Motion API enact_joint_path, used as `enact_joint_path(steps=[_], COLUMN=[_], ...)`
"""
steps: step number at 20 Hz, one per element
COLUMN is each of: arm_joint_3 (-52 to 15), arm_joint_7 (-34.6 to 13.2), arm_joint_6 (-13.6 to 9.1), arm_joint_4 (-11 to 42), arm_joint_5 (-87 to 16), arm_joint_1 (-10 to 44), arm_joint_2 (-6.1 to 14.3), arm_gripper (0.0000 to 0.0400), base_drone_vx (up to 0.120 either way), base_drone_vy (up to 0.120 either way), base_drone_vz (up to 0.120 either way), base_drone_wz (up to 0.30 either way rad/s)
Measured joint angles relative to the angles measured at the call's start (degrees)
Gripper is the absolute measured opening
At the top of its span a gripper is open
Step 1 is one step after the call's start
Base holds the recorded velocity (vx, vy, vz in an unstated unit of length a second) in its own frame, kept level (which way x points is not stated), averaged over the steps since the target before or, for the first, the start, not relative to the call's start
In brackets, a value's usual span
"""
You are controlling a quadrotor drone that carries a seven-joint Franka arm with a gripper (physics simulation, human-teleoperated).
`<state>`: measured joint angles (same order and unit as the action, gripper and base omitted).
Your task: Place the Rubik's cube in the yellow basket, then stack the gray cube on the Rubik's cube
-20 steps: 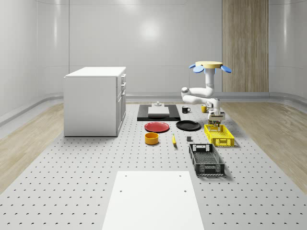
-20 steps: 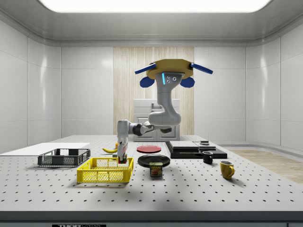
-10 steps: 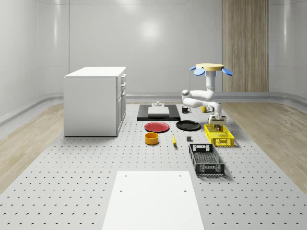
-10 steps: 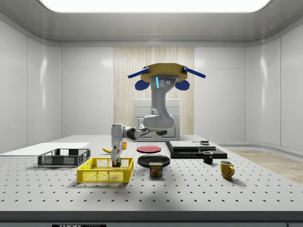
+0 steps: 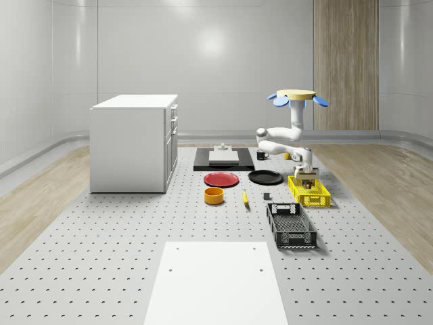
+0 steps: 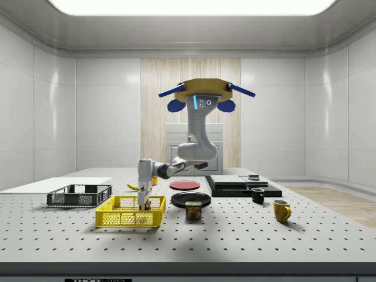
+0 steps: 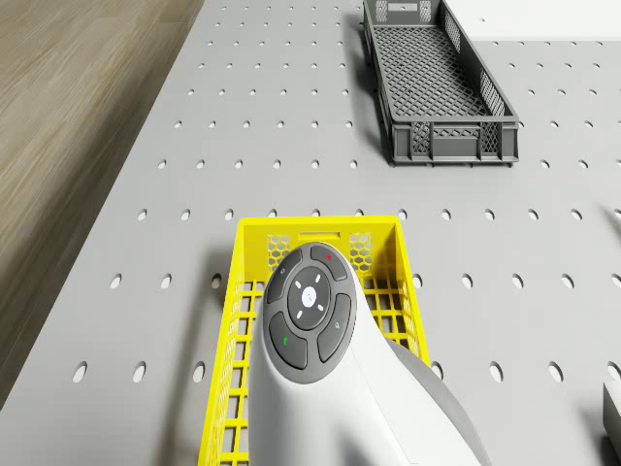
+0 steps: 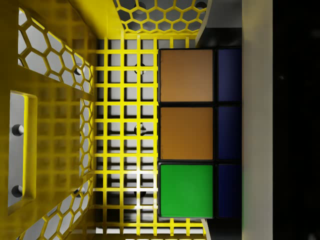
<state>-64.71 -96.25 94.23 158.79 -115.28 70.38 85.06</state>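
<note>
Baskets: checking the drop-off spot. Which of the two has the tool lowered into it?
The yellow basket: the tool reaches inside it. The dark gray basket sits apart, toward the white mat.

Rubik's cube (image 8: 187,132) cut off by tool finger; yellow basket (image 7: 254,235) partly hidden under arm.

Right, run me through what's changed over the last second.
The drone shifted toward the side view's left and now hovers near the yellow basket. The arm lowered the end effector, with the Rubik's cube between its fingers, from above the basket's rim down inside it. The gray basket, plates, mugs and can stayed put.
</note>
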Motion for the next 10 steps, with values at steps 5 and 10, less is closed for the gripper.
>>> enact_joint_path(steps=[5,10], arm_joint_3=[2.0,1.9], arm_joint_7=[0.1,0.2], arm_joint_6=[0.8,0.5], arm_joint_4=[-0.9,-0.8], arm_joint_5=[-1.9,-1.9], arm_joint_1=[0.4,0.2], arm_joint_2=[-0.3,-0.5], arm_gripper=[0.0354,0.0387], base_drone_vx=[0.000,0.000], base_drone_vy=[0.000,0.000], base_drone_vz=[0.000,0.096], base_drone_wz=[0.000,0.000])
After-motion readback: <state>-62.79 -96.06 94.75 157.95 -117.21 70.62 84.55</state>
